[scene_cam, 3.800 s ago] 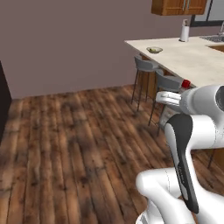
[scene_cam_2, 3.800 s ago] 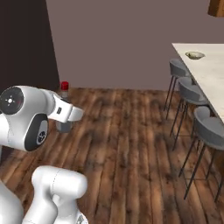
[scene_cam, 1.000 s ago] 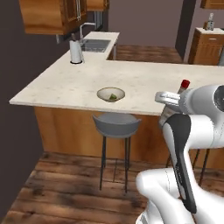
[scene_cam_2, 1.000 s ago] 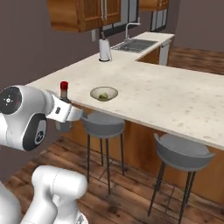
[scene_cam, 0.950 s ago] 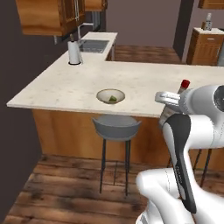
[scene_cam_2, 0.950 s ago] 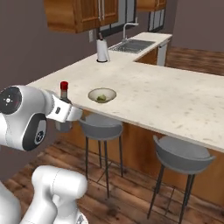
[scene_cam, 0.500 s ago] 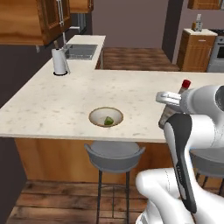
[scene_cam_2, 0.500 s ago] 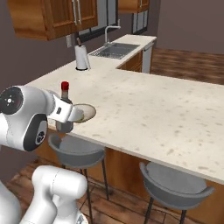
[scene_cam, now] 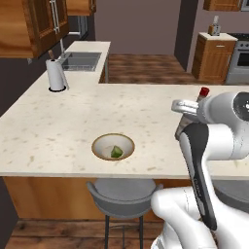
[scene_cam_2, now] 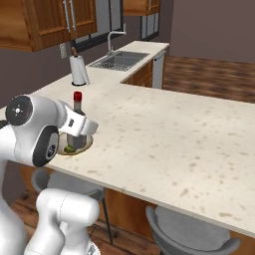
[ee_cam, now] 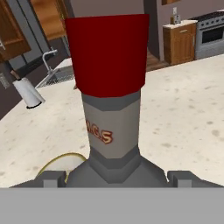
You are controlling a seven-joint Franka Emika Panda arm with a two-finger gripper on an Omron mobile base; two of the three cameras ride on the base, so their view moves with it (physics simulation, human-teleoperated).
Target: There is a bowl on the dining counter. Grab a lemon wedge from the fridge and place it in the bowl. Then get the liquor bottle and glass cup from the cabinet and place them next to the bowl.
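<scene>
**Liquor bottle in the pincer, over the counter by the bowl**

From the left base view I see the dining counter (scene_cam: 58,131) running across in front of me, with the white bowl (scene_cam: 113,147) sitting near its front edge above a grey stool (scene_cam: 124,194). Inside the bowl lies a small green lemon wedge (scene_cam: 116,152). To the right of the bowl, my arm carries the liquor bottle (scene_cam: 201,93); from here I catch little more than its red cap poking up behind the wrist. Farther back on the counter stands a paper towel roll (scene_cam: 56,75), with the sink (scene_cam: 80,61) behind it and the wall cabinet (scene_cam: 34,24) above at the left.

From the right base view the liquor bottle (scene_cam_2: 76,119) stands upright, red cap on top, grey body passing down through the pincer (scene_cam_2: 79,130), whose jaws are closed on it. The bowl (scene_cam_2: 78,145) sits right behind and below the bottle, mostly covered by the hand, so I cannot tell whether the bottle touches the counter (scene_cam_2: 169,134). The paper towel roll (scene_cam_2: 78,69) and sink (scene_cam_2: 119,60) lie beyond.

In the hand view the bottle (ee_cam: 111,105) rises straight up from between the fingertips, its neck grey with orange lettering and a big red cap. The yellowish rim of the bowl (ee_cam: 54,162) curves at lower left.
</scene>
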